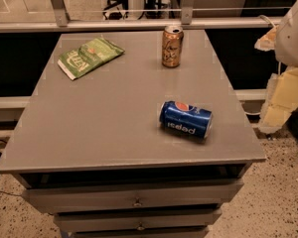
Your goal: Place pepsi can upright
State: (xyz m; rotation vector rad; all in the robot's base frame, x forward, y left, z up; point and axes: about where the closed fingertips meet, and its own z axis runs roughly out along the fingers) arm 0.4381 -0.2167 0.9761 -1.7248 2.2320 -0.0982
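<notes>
The pepsi can (186,119) is blue with a red-white-blue round logo and white lettering. It lies on its side on the grey table top (104,118), toward the front right, with its silver top pointing right. My arm's white shell (294,31) and the pale gripper (282,99) are at the right edge of the view, beside and off the table. The gripper is well to the right of the can and does not touch it.
A gold-brown can (172,46) stands upright at the back right of the table. A green snack bag (89,57) lies flat at the back left. The table has drawers (136,200) below its front edge. A rail runs behind the table.
</notes>
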